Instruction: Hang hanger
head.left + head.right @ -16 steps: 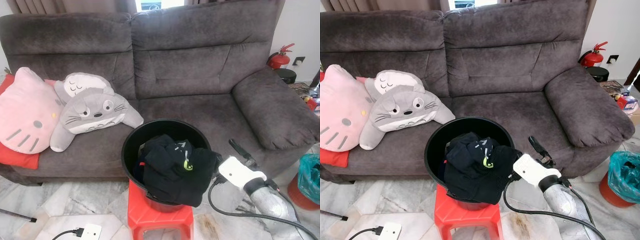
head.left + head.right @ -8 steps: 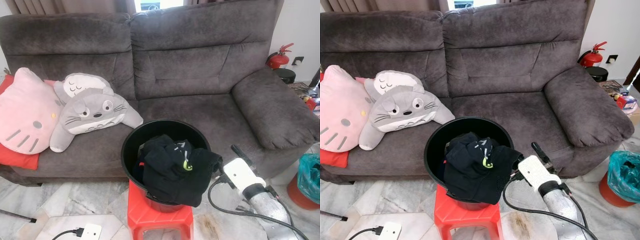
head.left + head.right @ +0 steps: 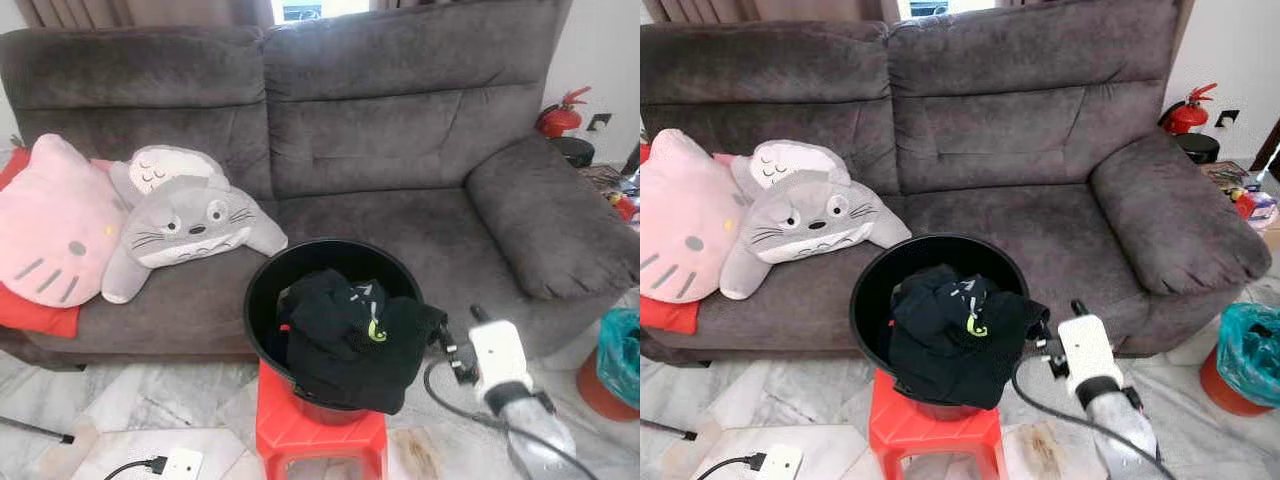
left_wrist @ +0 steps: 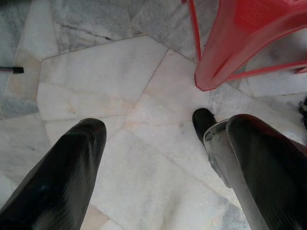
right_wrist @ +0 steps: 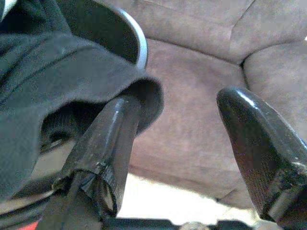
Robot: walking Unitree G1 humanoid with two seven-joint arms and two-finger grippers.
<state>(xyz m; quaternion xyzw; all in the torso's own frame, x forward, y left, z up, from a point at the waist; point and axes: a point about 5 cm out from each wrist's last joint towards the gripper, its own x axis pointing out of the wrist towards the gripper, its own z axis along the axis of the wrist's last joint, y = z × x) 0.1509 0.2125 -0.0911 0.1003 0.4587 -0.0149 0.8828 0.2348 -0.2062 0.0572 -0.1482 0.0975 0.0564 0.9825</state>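
- A black bucket (image 3: 262, 300) stands on a red stool (image 3: 320, 438) in front of the grey sofa (image 3: 400, 150), which lifts the laundry to a height the arms can reach.
- A heap of black clothes (image 3: 350, 340) fills the bucket and spills over the rim on the robot's right, so a loose fold hangs where fingers could get under it.
- The right end effector (image 5: 187, 143) sits just beside that overhanging fold, fingers spread and holding nothing; one finger (image 5: 108, 139) lies against the cloth edge. I judge it is lining up to pinch the garment.
- The left end effector (image 4: 158, 158) hangs idle over the marble floor (image 4: 96, 81) near the stool's leg, fingers apart and empty.
- No hanger can be made out; it may be buried in the clothes, but that cannot be told, nor is any rail to hang it on in view.
- Two plush cushions (image 3: 120, 220) lie at the sofa's left end, well apart from the work.
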